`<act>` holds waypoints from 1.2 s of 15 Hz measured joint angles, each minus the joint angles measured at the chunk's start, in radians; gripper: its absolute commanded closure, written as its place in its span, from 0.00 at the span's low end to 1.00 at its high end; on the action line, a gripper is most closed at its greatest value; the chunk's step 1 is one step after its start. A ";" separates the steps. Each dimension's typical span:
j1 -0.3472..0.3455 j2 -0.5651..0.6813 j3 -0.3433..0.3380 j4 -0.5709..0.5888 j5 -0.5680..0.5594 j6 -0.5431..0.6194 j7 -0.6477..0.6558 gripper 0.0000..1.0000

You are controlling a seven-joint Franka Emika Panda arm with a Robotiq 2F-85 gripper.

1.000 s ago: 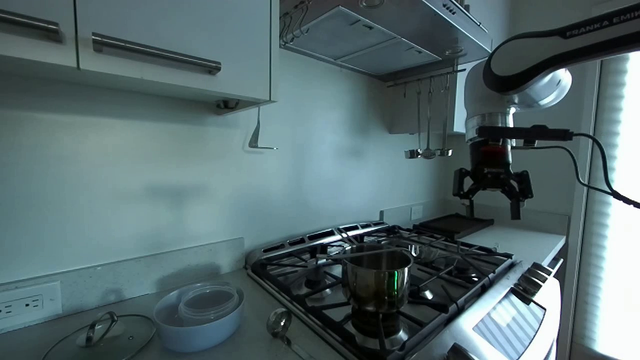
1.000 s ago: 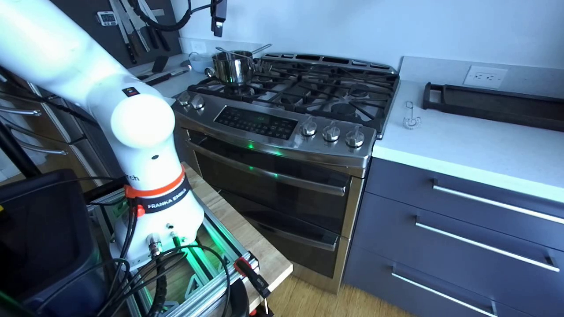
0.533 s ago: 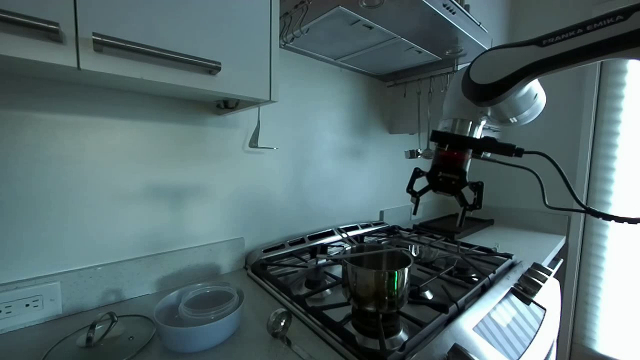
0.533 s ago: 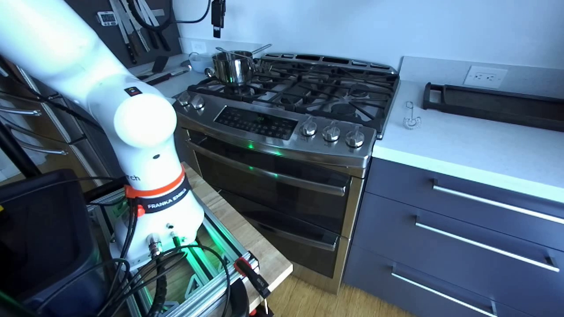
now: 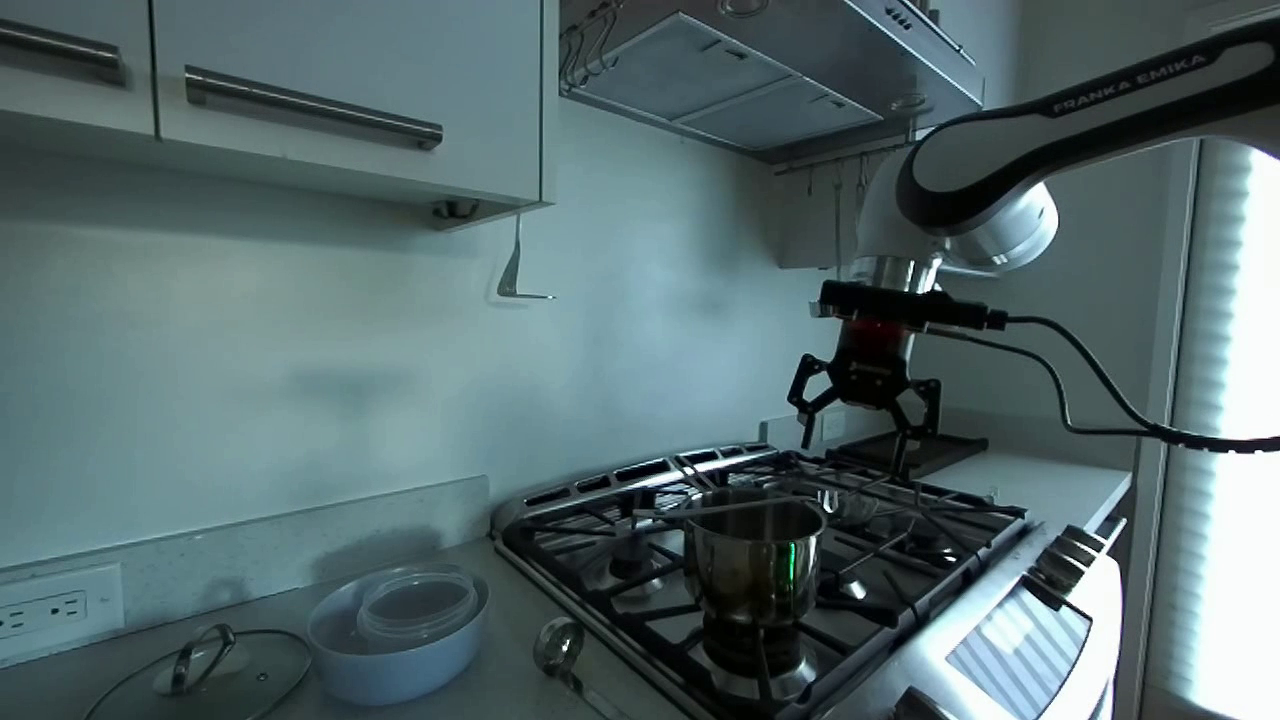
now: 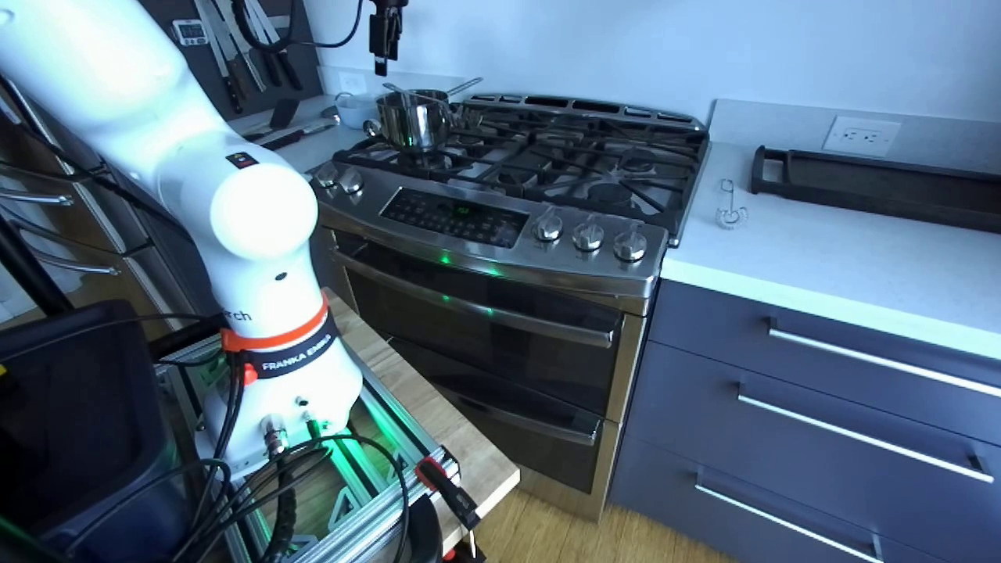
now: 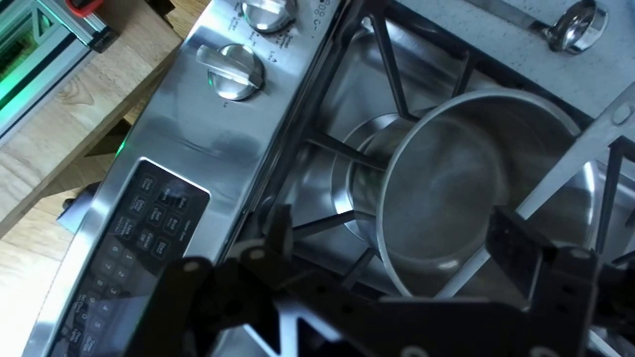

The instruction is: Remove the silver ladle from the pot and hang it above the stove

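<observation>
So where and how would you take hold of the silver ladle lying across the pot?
Probably by its handle, from straight above, over the pot, with the open tool straddling the handle's width: it lies there as a narrow bar with space below, and the end hole is left free for hanging.

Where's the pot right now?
In an exterior view, the pot stands on the stove, at its front left corner, just behind the two left knobs, with the white bowl beyond it, farther left.

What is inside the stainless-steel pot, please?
In the wrist view, the pot shows its bottom below what looks like the silver ladle's handle; the gripper covers part of the interior.
</observation>
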 measured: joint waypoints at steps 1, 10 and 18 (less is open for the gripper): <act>0.001 0.000 -0.003 0.001 0.000 0.000 0.000 0.00; 0.004 0.001 -0.006 0.002 -0.001 0.000 0.003 0.00; 0.012 0.075 0.017 0.033 -0.082 0.054 0.257 0.00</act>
